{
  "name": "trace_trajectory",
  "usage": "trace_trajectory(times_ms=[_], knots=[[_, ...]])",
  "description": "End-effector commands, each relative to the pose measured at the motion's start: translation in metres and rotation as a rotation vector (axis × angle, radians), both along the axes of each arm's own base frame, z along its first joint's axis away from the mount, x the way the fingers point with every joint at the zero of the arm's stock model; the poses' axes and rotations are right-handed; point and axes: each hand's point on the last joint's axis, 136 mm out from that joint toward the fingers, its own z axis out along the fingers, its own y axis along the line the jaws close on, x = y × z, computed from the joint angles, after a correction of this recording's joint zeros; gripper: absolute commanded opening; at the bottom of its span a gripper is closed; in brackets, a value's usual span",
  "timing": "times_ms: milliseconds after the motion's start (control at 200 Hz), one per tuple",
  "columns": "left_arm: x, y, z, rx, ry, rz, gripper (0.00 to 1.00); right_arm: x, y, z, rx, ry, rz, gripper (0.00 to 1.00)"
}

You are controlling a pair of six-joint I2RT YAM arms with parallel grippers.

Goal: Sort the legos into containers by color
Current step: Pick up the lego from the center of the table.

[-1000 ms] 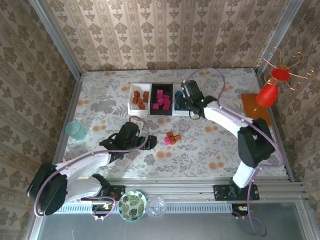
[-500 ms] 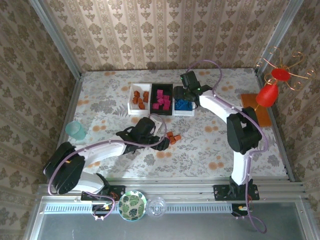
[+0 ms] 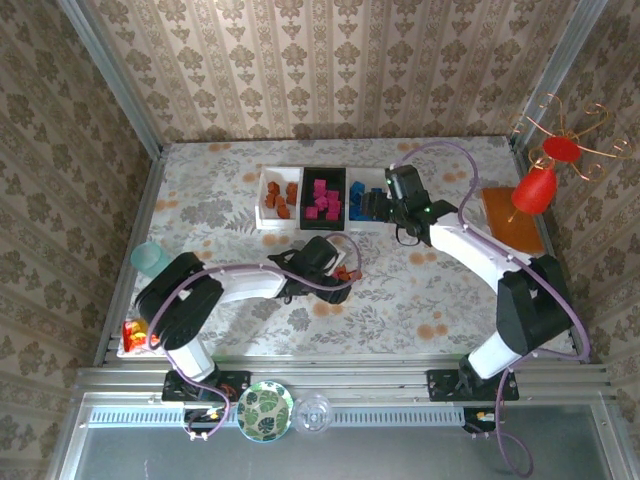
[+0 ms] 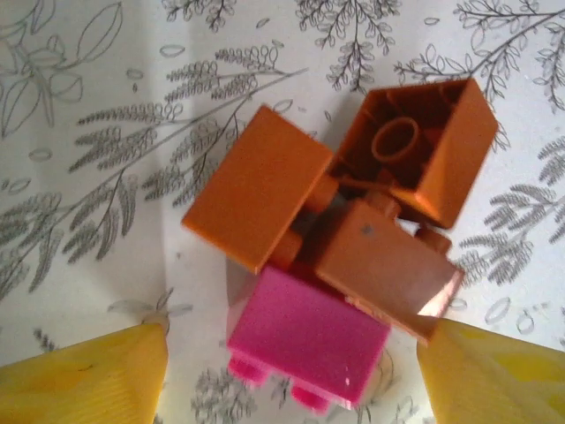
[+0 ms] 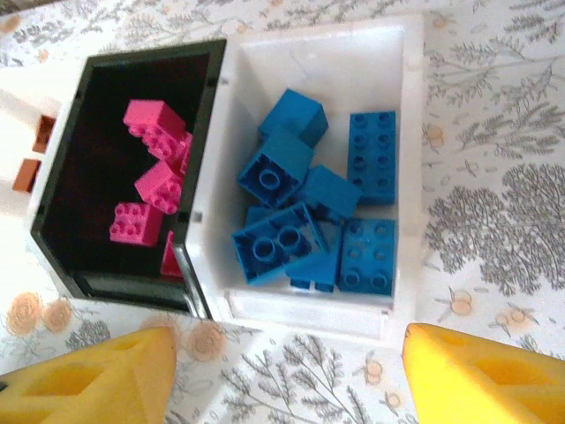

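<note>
Orange-brown, three of them, plus one magenta brick (image 4: 305,336): these loose legos (image 3: 346,272) sit in a touching clump on the counter (image 3: 440,300), on the near side of the containers (image 3: 322,227).

The left hand (image 4: 291,384) hangs over the clump. Its fingers (image 4: 88,384) are well apart, one on each side, gripping nothing. The right hand (image 5: 287,380) is likewise spread and empty, above the right white bin (image 5: 411,132), which holds blue bricks (image 5: 269,172). The black middle bin (image 5: 97,283) holds magenta and the left white bin (image 3: 268,214) holds orange-brown.

Step in hand, as I read it: lift one brick out of the clump. Notes for doing it well:
- The magenta brick lies nearest the fingers, so it looks like the natural pick. It butts against orange-brown neighbours (image 4: 256,199).
- Close on its flat sides, low and square. A skewed pinch may drag a neighbour along.
- One brick per trip; magenta goes to the black bin.
- The upturned brick (image 4: 419,150), hollow side up, may want a different grip later.
- Right hand should keep off the middle bin's approach.
</note>
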Motion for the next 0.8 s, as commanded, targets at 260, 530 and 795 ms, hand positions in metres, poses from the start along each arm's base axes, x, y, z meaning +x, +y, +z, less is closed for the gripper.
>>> trace_trajectory(times_ms=[260,530,795], knots=[[0.018,-0.007,-0.002,0.023,-0.035,-0.031,0.54,-0.023,-0.005,0.024,0.054,-0.069,-0.012,0.70],[-0.011,0.018,-0.001,0.020,0.002,0.008,0.41,-0.029,-0.011,0.012,0.045,-0.057,-0.032,0.70],[-0.015,0.035,0.059,-0.094,-0.056,0.082,0.33,-0.040,-0.013,0.015,0.077,-0.071,-0.030,0.70]])
